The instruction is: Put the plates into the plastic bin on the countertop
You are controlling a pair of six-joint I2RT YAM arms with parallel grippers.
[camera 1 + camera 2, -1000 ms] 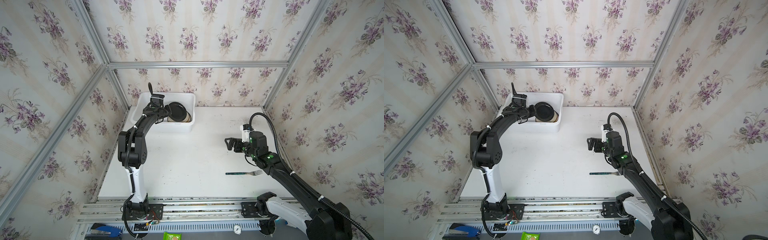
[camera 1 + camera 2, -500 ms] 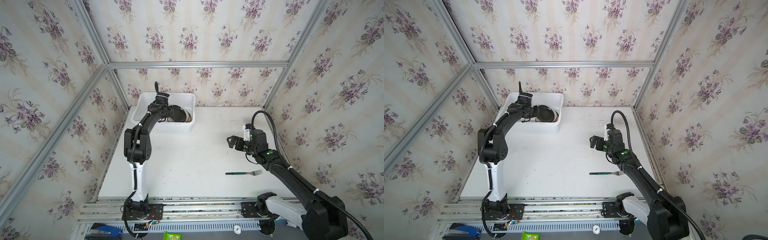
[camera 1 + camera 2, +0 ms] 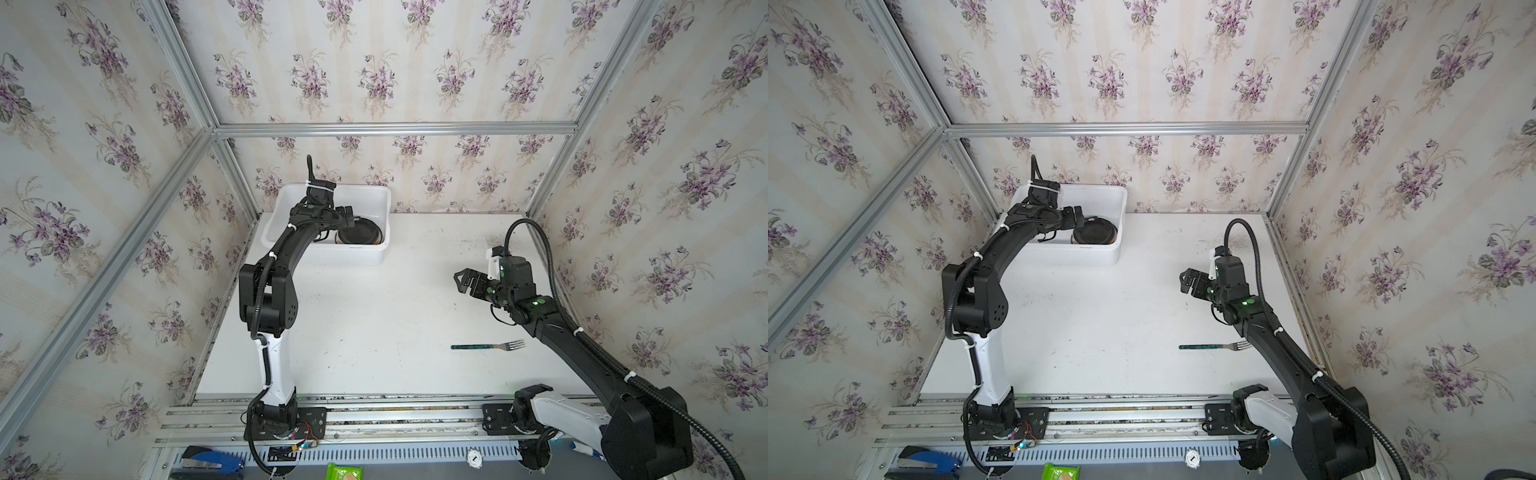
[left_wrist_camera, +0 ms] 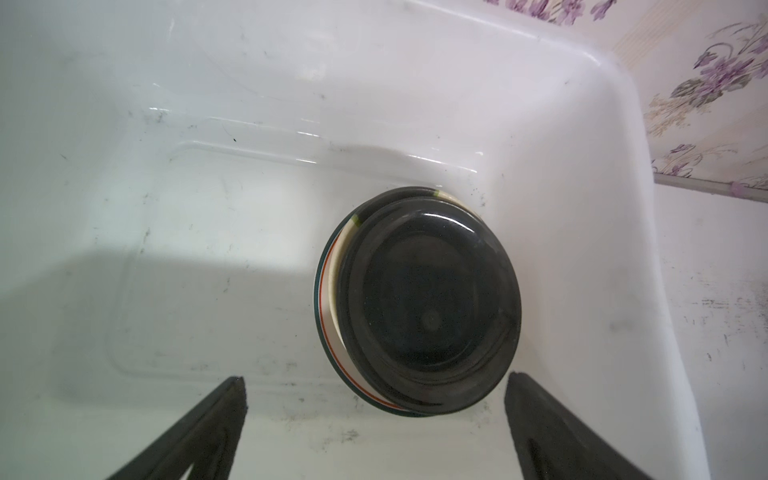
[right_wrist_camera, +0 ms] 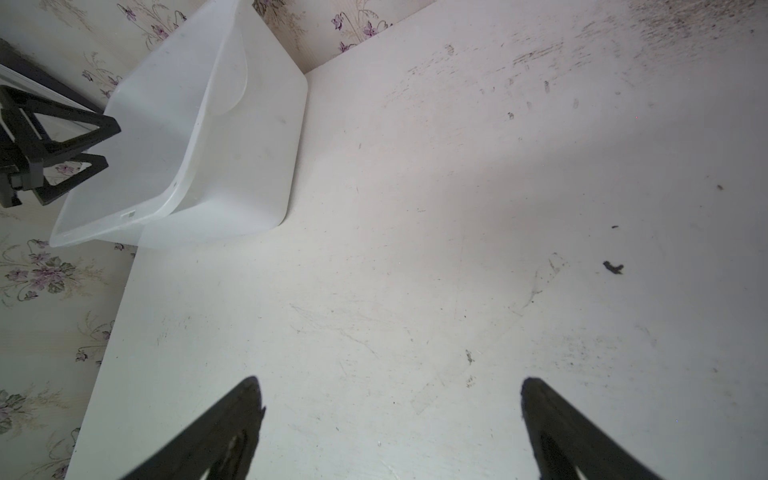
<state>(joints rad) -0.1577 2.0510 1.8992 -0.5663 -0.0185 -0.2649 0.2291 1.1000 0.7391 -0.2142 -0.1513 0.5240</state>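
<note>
The white plastic bin [image 3: 376,194] [image 3: 1113,195] stands at the back left of the countertop [image 3: 374,316]. Inside it lies a stack of plates [image 3: 358,233] [image 3: 1094,231] [image 4: 428,299], a black one on top, cream and ringed rims showing beneath. My left gripper [image 3: 348,216] [image 3: 1077,216] [image 4: 376,380] hangs open inside the bin just over the stack's edge, holding nothing. My right gripper [image 3: 461,280] [image 3: 1185,280] [image 5: 388,384] is open and empty above the bare countertop at the right. The right wrist view shows the bin [image 5: 232,145] from outside, with the left gripper [image 5: 112,144] over it.
A dark-handled fork [image 3: 486,345] [image 3: 1214,345] lies on the countertop near the front right, beside the right arm. Wallpapered walls and aluminium framing enclose the table on three sides. The bin's left half [image 4: 166,270] holds no plates.
My left gripper has opened and let go of the black plate, which now rests on the stack in the bin. The right arm has hardly moved.
</note>
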